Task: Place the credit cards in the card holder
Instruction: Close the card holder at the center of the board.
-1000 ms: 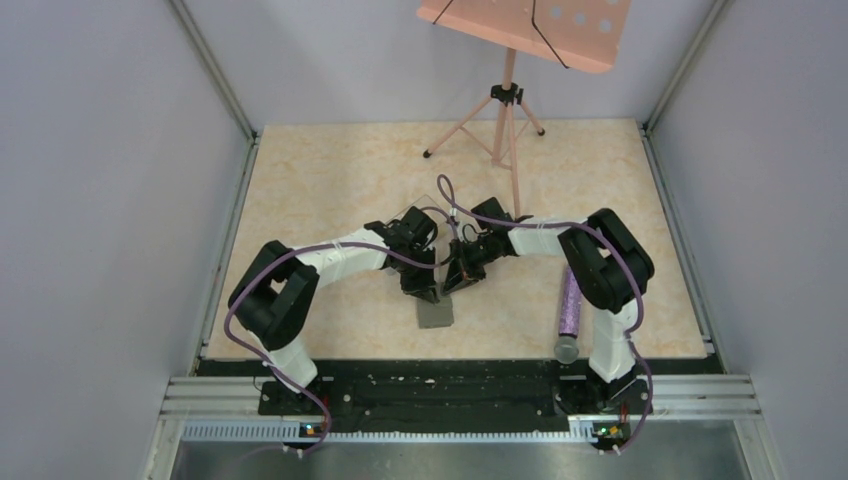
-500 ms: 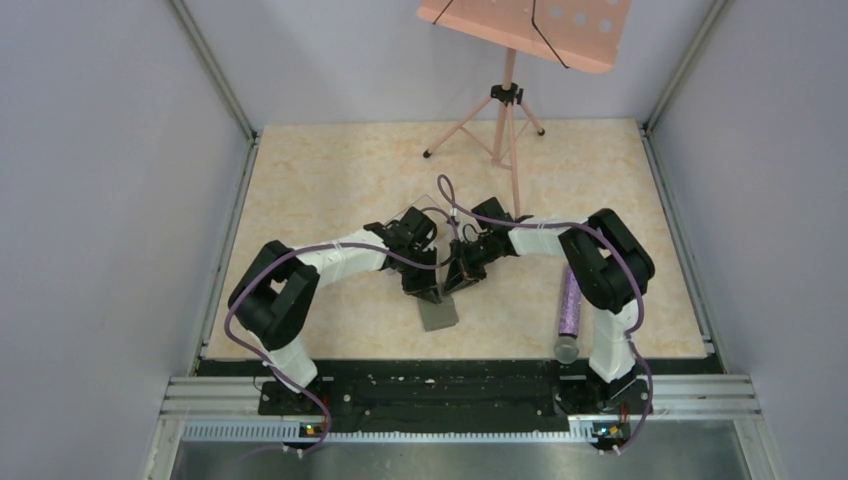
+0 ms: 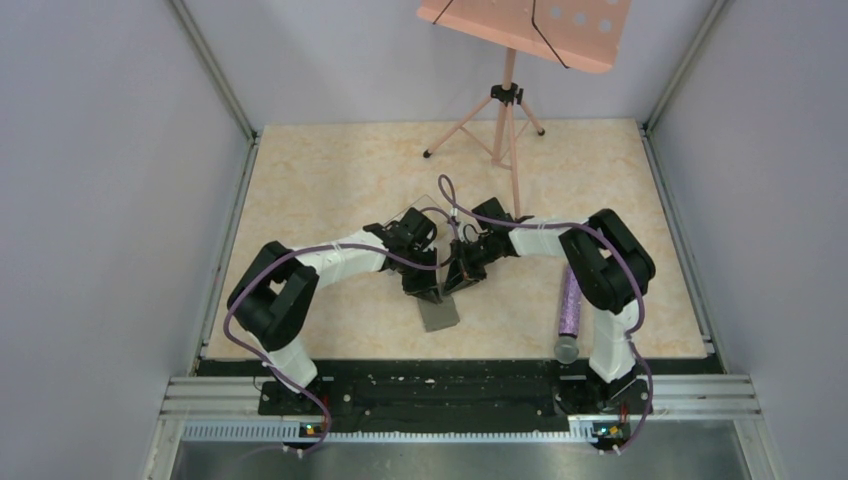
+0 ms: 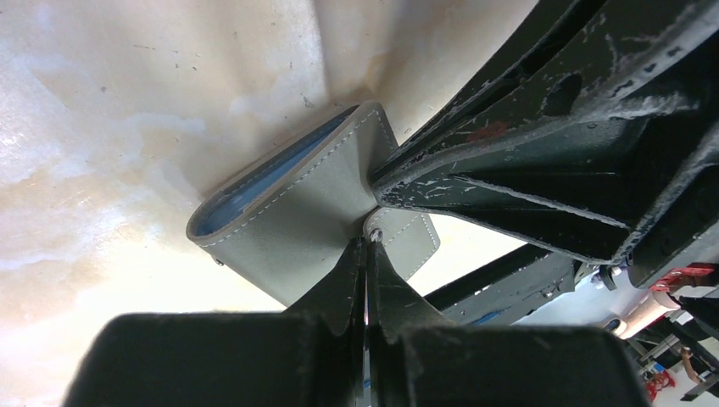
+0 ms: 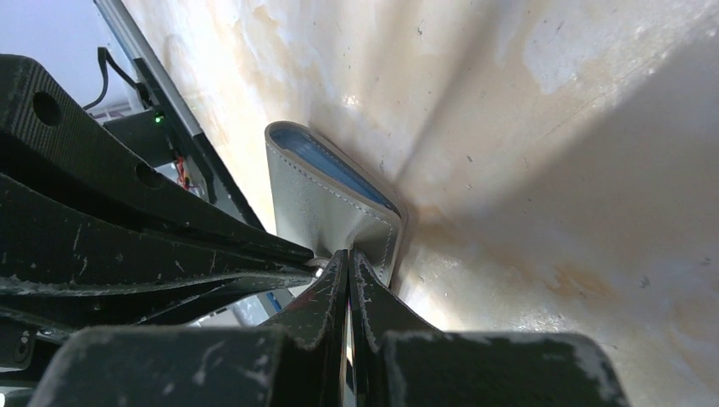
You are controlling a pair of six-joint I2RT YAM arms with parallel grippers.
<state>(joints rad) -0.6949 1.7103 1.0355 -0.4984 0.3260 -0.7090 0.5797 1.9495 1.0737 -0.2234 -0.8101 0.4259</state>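
Both arms meet at the middle of the worktop (image 3: 330, 180), a bit toward its near edge. The card holder (image 3: 438, 314) lies there, grey, just below the two gripper tips in the top view. The left gripper (image 3: 427, 290) comes in from the left and the right gripper (image 3: 452, 283) from the right, their tips close beside each other at the holder's far edge. In the left wrist view the left gripper (image 4: 366, 250) has its fingers pressed together, pinching a thin edge of the card holder (image 4: 297, 203), whose stitched grey flap is tilted up off the surface. In the right wrist view the right gripper (image 5: 346, 259) is likewise squeezed onto a corner flap of the card holder (image 5: 318, 199). The holder gapes slightly, and a blue layer (image 5: 335, 168) shows in the slot between its flaps; card or lining, cannot tell. A purple tube (image 3: 569, 305) with a grey end lies on the right side of the worktop beside the right arm, well apart from the holder. A pink music stand (image 3: 509, 110) stands at the back.
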